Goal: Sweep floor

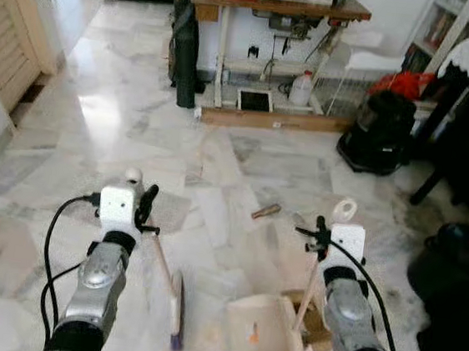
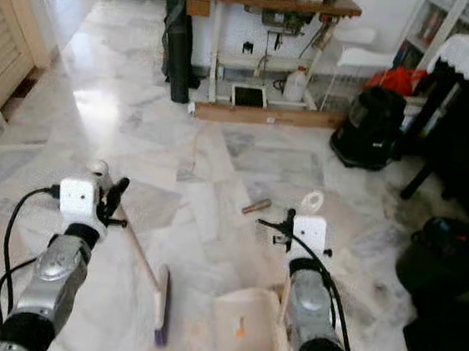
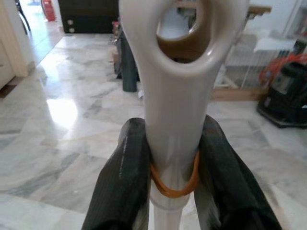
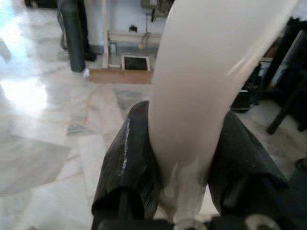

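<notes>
Daylight floods in from the upper left — a white glare patch on the marble floor (image 1: 99, 111) washes out its veining. Head views are sharp; the white handle (image 4: 206, 96) blurs at close range.

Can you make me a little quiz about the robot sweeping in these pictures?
1. True or false: the left gripper is shut on the cream plastic broom handle.
2. What does the right gripper hold? A) the cream dustpan handle B) a blue sponge C) a green bottle
3. Fill in: the small brown cylinder-shaped piece lies on the marble ____, ahead of the cream plastic dustpan.

Key: 1 true. 2 A. 3 floor.
</notes>
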Controlling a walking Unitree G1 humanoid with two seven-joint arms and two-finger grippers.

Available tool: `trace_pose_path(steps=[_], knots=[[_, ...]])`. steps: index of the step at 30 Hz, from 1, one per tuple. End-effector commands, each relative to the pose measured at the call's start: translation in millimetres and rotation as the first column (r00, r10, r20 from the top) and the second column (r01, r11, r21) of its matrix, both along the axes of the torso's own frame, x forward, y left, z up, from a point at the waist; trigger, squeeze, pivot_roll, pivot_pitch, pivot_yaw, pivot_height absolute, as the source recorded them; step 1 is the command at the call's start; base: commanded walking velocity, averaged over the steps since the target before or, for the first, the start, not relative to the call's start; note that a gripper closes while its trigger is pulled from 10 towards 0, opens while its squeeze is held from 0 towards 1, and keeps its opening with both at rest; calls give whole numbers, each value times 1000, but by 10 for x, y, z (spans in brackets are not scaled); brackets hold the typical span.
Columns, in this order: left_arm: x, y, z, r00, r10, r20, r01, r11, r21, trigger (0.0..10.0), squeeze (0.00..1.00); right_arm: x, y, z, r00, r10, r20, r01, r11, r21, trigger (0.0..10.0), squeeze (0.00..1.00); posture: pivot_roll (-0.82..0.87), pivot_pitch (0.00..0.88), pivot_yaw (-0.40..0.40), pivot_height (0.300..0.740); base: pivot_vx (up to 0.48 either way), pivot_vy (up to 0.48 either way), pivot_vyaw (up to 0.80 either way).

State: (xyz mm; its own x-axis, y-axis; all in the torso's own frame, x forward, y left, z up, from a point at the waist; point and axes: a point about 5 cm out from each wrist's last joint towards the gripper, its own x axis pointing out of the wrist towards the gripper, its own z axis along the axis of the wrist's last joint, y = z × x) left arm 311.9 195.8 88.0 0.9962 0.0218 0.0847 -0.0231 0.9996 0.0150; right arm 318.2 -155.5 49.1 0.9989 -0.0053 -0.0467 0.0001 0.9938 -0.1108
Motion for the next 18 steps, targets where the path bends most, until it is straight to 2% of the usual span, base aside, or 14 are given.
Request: trace_pose_path(steps=[1, 18], knots=[[56, -69, 138, 998, -19, 65, 18, 1000, 20, 10000, 0, 47, -60, 118, 997, -26, 66, 24, 999, 36, 10000, 0, 98, 27, -31, 740, 319, 0, 0], [54, -64, 143, 997, -13, 71, 11, 1000, 22, 10000, 0, 58, -80, 167, 994, -48, 101, 42, 997, 61, 10000, 0, 99, 29, -30, 740, 316, 0, 0]])
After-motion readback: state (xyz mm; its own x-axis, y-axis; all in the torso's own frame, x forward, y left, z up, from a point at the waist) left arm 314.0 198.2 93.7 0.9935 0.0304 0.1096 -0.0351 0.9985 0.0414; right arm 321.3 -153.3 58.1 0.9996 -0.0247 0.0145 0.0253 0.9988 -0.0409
